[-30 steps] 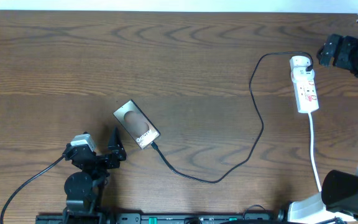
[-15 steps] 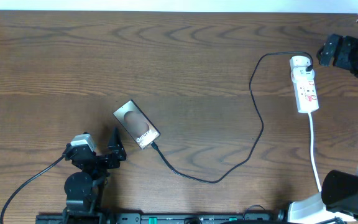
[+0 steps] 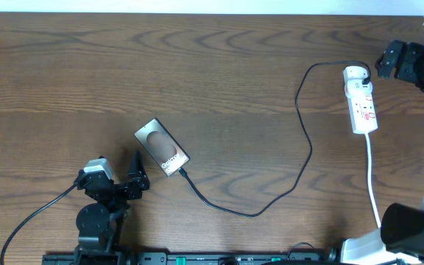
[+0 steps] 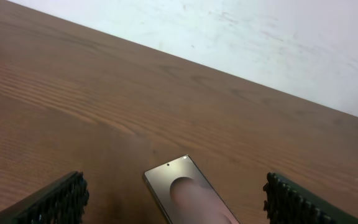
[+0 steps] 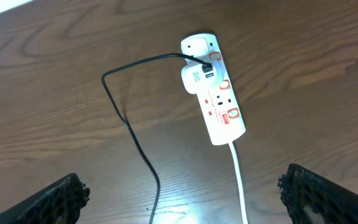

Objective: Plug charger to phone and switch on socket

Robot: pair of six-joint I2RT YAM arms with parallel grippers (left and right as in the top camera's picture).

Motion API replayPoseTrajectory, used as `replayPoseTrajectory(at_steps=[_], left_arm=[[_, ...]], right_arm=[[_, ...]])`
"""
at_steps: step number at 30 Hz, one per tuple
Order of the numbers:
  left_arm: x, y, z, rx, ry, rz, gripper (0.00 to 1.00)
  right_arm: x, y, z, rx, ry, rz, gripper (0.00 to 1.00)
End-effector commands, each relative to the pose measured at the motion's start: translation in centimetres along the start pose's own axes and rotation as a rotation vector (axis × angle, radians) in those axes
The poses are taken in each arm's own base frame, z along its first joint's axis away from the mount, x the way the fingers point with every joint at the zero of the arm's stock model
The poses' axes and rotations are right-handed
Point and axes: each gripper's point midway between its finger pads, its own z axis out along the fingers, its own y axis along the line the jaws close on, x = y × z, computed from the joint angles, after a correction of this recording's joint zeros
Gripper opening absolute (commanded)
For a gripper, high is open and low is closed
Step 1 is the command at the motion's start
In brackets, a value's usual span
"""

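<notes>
The phone (image 3: pixel 162 147) lies at an angle on the table at lower left, and its top end shows in the left wrist view (image 4: pixel 188 194). The black charger cable (image 3: pixel 305 165) runs from the phone's lower right end, where its tip meets the phone, in a loop up to a white adapter on the socket strip (image 3: pixel 362 103). The strip also shows in the right wrist view (image 5: pixel 216 102). My left gripper (image 3: pixel 120 177) is open and empty just below-left of the phone (image 4: pixel 176 205). My right gripper (image 3: pixel 387 60) is open and empty to the right of the strip's rounded end (image 5: pixel 188 199).
The strip's white cord (image 3: pixel 371 177) runs down to the table's front edge at the right. The right arm's base (image 3: pixel 411 224) stands at lower right. A pale wall lies past the table's far edge (image 4: pixel 260 37).
</notes>
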Motion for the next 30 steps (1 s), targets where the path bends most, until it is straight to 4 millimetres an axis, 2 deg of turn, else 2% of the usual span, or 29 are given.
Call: replayPoseTrajectory(at_steps=[1, 8, 17, 23, 27, 30], left_arm=[[1.3, 0.6, 0.1, -0.020, 0.037, 0.012, 0.89], [1.3, 0.6, 0.1, -0.021, 0.037, 0.012, 0.89], [1.3, 0.6, 0.1, -0.021, 0.037, 0.012, 0.89], [1.3, 0.6, 0.1, -0.020, 0.037, 0.012, 0.89], [1.3, 0.6, 0.1, -0.021, 0.037, 0.012, 0.89], [1.3, 0.6, 0.1, -0.020, 0.037, 0.012, 0.89]], right_arm=[[-0.1, 1.1, -5.4, -0.009, -0.133, -0.019, 0.99], [1.9, 2.3, -14.7, -0.020, -0.362, -0.051, 0.99], [6.7, 3.9, -26.3, -0.054, -0.692, -0.087, 0.99], [9.0, 6.8, -33.2, -0.178, -0.966, -0.188, 0.99], [9.7, 8.6, -35.7, -0.261, -1.141, -0.280, 0.99], [9.4, 9.1, -35.0, -0.298, -1.213, -0.326, 0.99]])
